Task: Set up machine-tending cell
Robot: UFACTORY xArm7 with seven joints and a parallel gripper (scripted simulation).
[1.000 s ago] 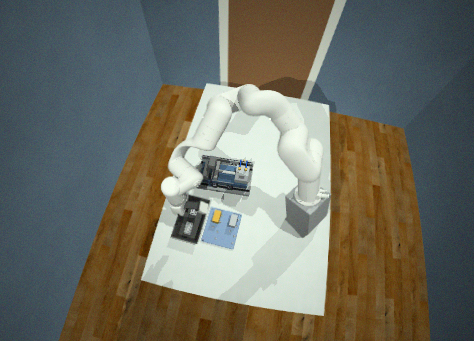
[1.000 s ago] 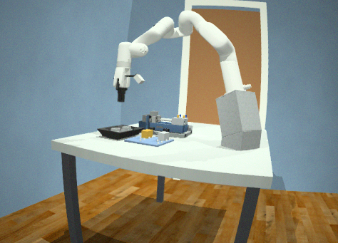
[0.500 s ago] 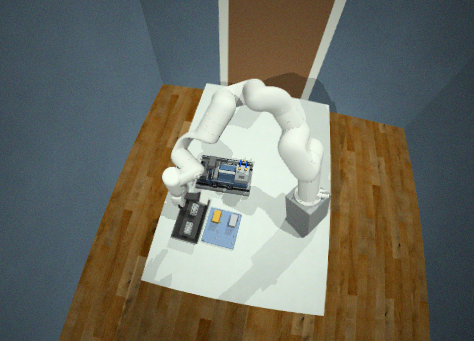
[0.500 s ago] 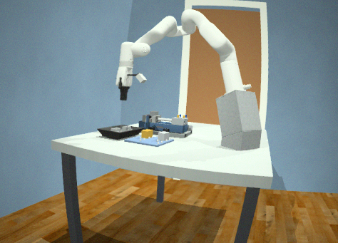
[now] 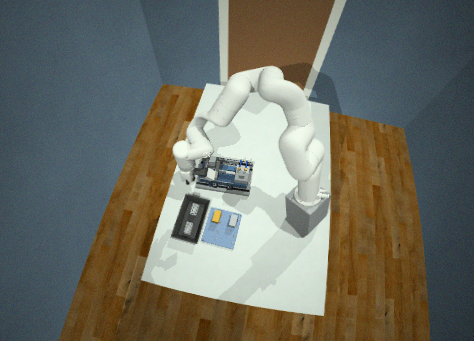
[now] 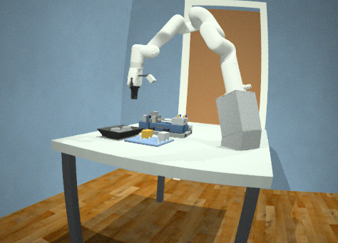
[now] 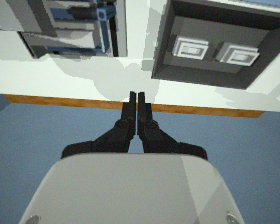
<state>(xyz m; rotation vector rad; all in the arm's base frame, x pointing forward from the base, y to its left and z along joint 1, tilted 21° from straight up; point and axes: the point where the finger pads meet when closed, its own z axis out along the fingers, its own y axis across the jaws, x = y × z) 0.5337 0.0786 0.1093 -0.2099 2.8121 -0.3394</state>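
Observation:
My gripper is shut and empty, high in the air above the table's edge beside the vise; it also shows in the exterior view. The dark outfeed tray holds two finished parts, flat with their pockets up. The blue infeed plate carries a brass blank and an aluminium blank. The vise stands behind them; I cannot tell what lies in its opening.
The arm's grey base block stands at the right of the white table. The table edge and the wooden floor lie below my fingers in the wrist view.

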